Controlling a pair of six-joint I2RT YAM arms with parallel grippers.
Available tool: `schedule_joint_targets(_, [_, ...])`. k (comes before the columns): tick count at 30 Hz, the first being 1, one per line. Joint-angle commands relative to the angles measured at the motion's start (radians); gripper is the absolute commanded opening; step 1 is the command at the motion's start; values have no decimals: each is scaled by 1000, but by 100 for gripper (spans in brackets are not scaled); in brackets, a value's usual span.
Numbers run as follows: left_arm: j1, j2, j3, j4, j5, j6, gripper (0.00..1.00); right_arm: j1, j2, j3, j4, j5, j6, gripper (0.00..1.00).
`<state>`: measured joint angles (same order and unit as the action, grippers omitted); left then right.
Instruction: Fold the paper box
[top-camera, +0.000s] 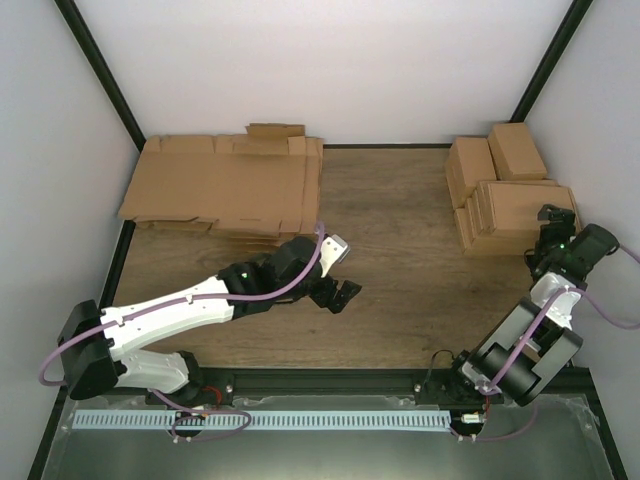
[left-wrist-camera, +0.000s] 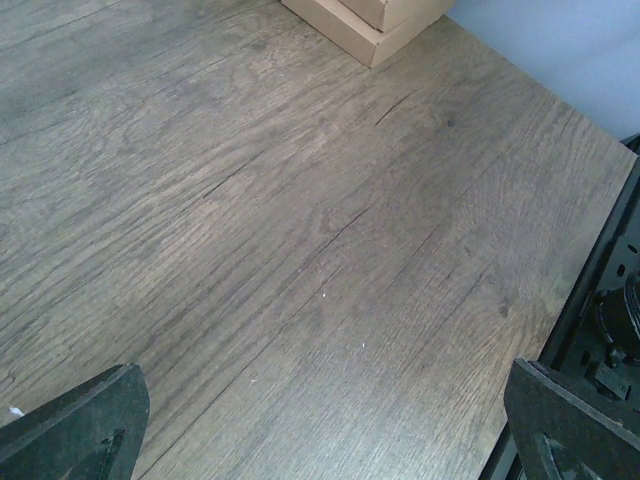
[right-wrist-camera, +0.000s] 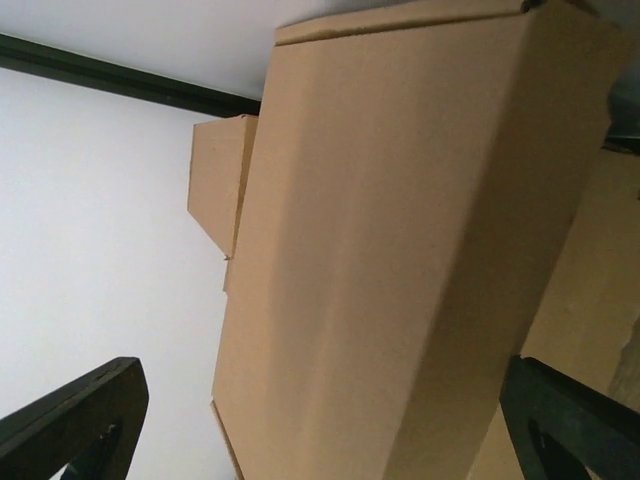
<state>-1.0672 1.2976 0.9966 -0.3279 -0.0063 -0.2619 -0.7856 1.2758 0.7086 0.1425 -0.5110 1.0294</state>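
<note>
Folding looked done: the closed brown cardboard paper box (right-wrist-camera: 400, 250) lay on the stack of finished brown boxes (top-camera: 480, 185) between the right gripper's (top-camera: 556, 220) open jaws, the left gripper (top-camera: 335, 297) open and empty well left of that stack.

The left claw (left-wrist-camera: 325, 430) is seen spread wide above the wood-grain tabletop (left-wrist-camera: 300, 220). Well ahead of it, stacked brown boxes (left-wrist-camera: 372, 25) are seen; to its right, a black frame (left-wrist-camera: 600, 290) is visible.
</note>
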Motion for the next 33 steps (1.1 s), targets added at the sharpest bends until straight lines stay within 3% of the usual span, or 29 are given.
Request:
schedule_joint_targets(1, [4, 2, 20, -2, -11, -3, 100, 0, -20, 86, -116, 78, -45, 100])
schedule_joint_targets(5, [4, 6, 20, -3, -6, -2, 100, 0, 10, 127, -232, 116, -25, 100])
schedule_joint_targets(11, [4, 15, 22, -2, 2, -5, 100, 5, 13, 120, -240, 78, 13, 100])
schedule_joint_targets(20, [5, 23, 25, -3, 8, -8, 100, 61, 17, 170, -238, 84, 22, 90])
schedule_joint_targets(33, [4, 20, 44, -17, -27, -1, 100, 68, 133, 256, -229, 103, 11, 86])
